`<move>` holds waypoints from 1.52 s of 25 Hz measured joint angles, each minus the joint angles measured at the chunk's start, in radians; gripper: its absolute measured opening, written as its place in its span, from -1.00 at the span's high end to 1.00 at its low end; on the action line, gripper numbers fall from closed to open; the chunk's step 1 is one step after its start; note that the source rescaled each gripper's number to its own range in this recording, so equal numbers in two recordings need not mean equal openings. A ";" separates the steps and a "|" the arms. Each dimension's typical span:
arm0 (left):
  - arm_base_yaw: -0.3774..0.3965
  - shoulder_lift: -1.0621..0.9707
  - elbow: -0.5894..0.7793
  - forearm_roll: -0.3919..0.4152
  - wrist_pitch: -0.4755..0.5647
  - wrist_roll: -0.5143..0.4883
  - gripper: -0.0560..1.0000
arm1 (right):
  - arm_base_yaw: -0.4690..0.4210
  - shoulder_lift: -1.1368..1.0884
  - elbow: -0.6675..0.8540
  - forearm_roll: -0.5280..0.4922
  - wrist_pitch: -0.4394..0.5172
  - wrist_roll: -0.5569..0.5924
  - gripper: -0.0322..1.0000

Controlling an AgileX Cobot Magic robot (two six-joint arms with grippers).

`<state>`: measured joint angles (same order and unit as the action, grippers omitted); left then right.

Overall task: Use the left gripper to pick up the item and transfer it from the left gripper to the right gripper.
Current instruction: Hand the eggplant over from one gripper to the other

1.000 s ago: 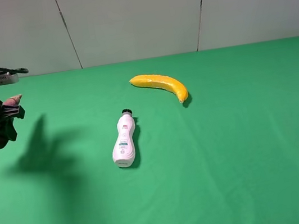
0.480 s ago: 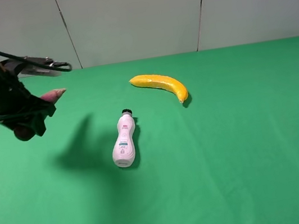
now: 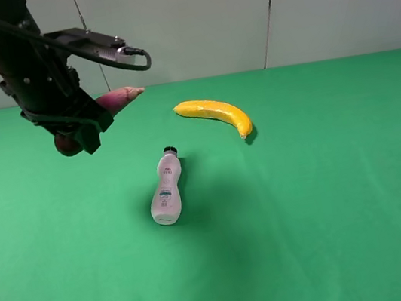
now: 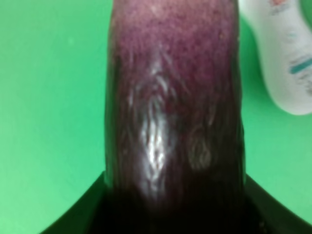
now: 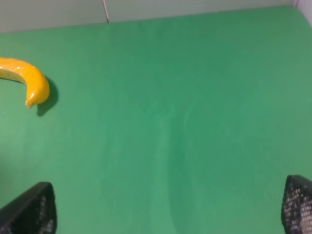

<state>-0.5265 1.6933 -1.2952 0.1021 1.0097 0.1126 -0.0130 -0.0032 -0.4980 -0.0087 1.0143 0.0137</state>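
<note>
Green bench: cloth-covered, pale panelled wall behind its back edge. A faint shadow now lies around the middle of the bench, near the bottle. One second ago a darker shadow lay near the left edge.

Left gripper: black arm with looping cables, now above the back-left part of the bench. One second ago it sat at the far left edge and only partly in view. Half a second ago it was further in. It now stands higher and closer to the middle. Jaws clamped together on the eggplant, as in both earlier frames.

Eggplant: held in the left gripper, clear of the bench and tilted. The pale tapered stem end points up and toward the banana; the dark rounded end shows below the gripper on the side of the left edge. The left wrist view is filled by its glossy purple skin running out from between the jaws. It has travelled with the arm from the left edge toward the back middle.

Bottle: white, black cap, lying on its side near the bench's middle, cap toward the back edge. Not moved.

Banana: lying toward the back edge, right of the eggplant's tip and well apart from it. Not moved.

Right gripper: seen in its wrist view only, two dark jaw tips standing wide apart, nothing between them but bare green bench. It is out of the exterior high view in all three frames.
</note>
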 joint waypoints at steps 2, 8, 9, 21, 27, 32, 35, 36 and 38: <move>-0.021 0.000 -0.022 0.001 0.019 0.024 0.89 | 0.000 0.000 0.000 0.000 0.000 0.000 -1.00; -0.081 0.000 -0.059 -0.007 0.047 0.138 0.89 | 0.000 0.000 0.000 0.000 0.000 0.000 -1.00; -0.085 0.000 -0.059 -0.017 0.049 0.164 0.89 | 0.000 0.000 0.000 0.000 0.000 0.000 -1.00; -0.087 0.000 -0.059 -0.172 0.088 0.515 0.89 | 0.000 0.000 0.000 0.000 0.000 0.000 -1.00; -0.087 0.000 -0.059 -0.172 0.132 0.646 0.89 | 0.000 0.000 0.000 0.000 0.000 0.000 -1.00; -0.087 0.000 -0.059 -0.174 0.144 0.711 0.89 | 0.000 0.000 0.000 0.000 0.000 0.000 -1.00; -0.087 0.000 -0.059 -0.191 0.140 0.758 0.89 | 0.000 0.000 0.000 0.000 0.000 0.000 -1.00; -0.087 0.000 -0.059 -0.196 0.135 0.772 0.89 | 0.000 0.000 0.000 0.000 0.000 0.000 -1.00; -0.087 0.000 -0.059 -0.203 0.114 0.788 0.89 | 0.000 0.000 0.000 0.000 0.000 0.000 -1.00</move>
<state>-0.6138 1.6933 -1.3542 -0.1011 1.1241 0.9005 -0.0130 -0.0032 -0.4980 -0.0087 1.0143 0.0137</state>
